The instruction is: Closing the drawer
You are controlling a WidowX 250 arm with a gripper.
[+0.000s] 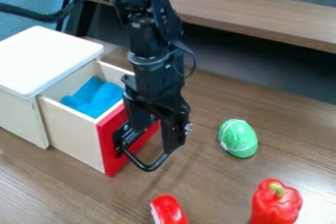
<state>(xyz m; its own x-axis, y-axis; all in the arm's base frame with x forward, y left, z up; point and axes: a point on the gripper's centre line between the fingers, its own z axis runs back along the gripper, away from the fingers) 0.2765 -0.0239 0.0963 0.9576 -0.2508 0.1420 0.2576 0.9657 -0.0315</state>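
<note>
Hand (149, 148): released, at handle (148, 168). Drawer (109, 147): open, blue cloth (97, 97) inside. Table (39, 188): green object (238, 138), red pepper (275, 203), red object (169, 211).

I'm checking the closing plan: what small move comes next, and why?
Probably a gentle push of the gripper toward the white-topped box: the drawer still stands partly out, and the gripper is down at its red front, by the handle.
</note>
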